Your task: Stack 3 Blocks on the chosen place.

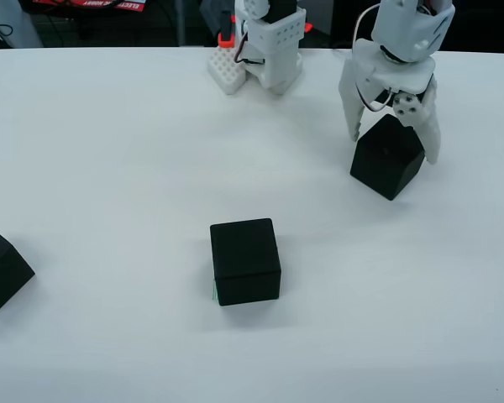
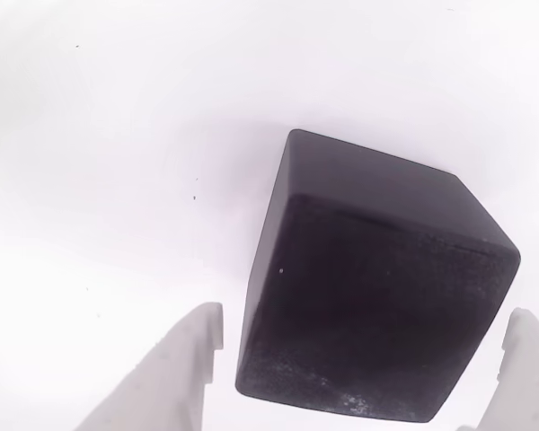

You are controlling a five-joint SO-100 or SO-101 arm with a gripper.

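Observation:
Three black blocks lie on the white table [image 1: 109,151] in the overhead view. One block [image 1: 245,260] sits in the middle, covering the chosen place, of which only a thin green sliver [image 1: 214,293] shows at the block's lower-left corner. A second block [image 1: 0,270] is cut off by the left edge. The third block [image 1: 388,158] stands at the right, turned corner-on, between the white fingers of my gripper [image 1: 395,144], which is open and straddles it. In the wrist view this block [image 2: 377,287] lies between the two fingertips [image 2: 189,368], with a narrow gap showing on the left side.
The arm's white base [image 1: 269,42] stands at the table's far edge, left of the gripper. Dark clutter lies beyond that edge. Open white table stretches between the middle block and the other two.

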